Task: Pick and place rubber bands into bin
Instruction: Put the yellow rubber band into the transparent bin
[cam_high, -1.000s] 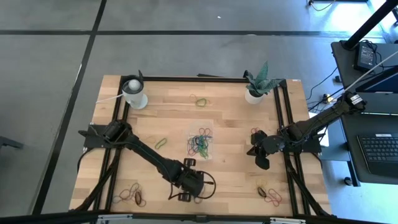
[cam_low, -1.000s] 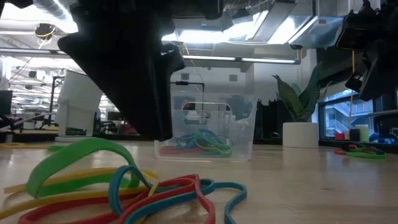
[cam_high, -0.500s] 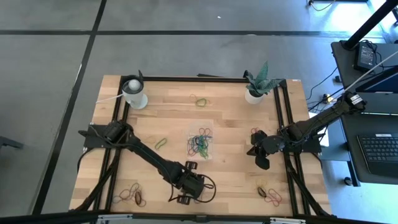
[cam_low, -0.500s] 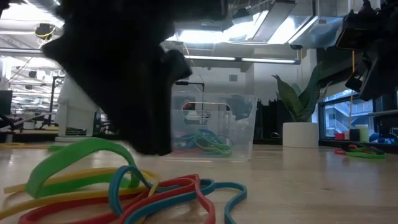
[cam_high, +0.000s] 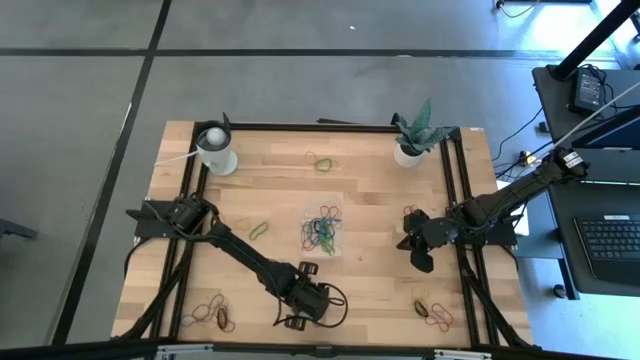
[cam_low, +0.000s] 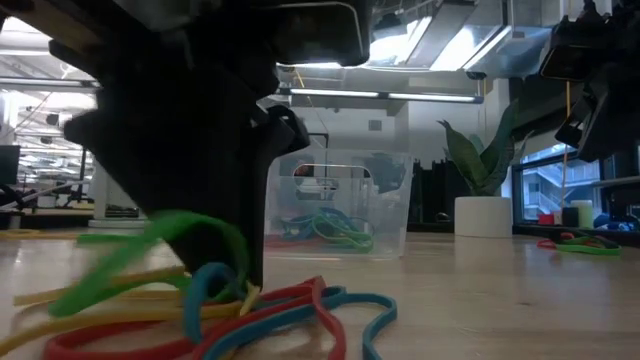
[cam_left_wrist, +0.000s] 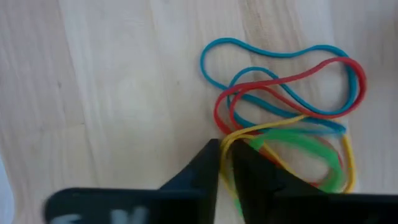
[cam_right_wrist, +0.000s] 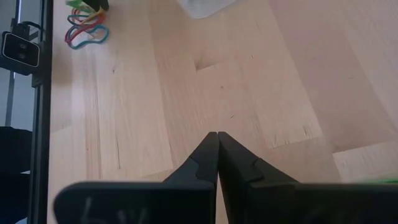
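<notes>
Since a second ago, left tool (cam_left_wrist: 225, 163) narrowed from wide onto yellow band (cam_left_wrist: 261, 127) in rubber bands (cam_left_wrist: 283, 112) pile near desk (cam_high: 370, 200) front edge; green band (cam_low: 150, 240) lifting. Pinch looks made; carry to bin (cam_high: 322, 228) next. Right tool (cam_right_wrist: 217, 152) pressed closed, empty, idle at right.

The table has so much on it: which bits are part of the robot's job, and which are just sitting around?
Part of the job:
- rubber bands, scattered in clumps
- clear bin, some bands already inside
- left gripper, closing on a yellow band

Just lying about:
- white cup
- potted plant
- right gripper, shut, waiting at the table's right side
</notes>
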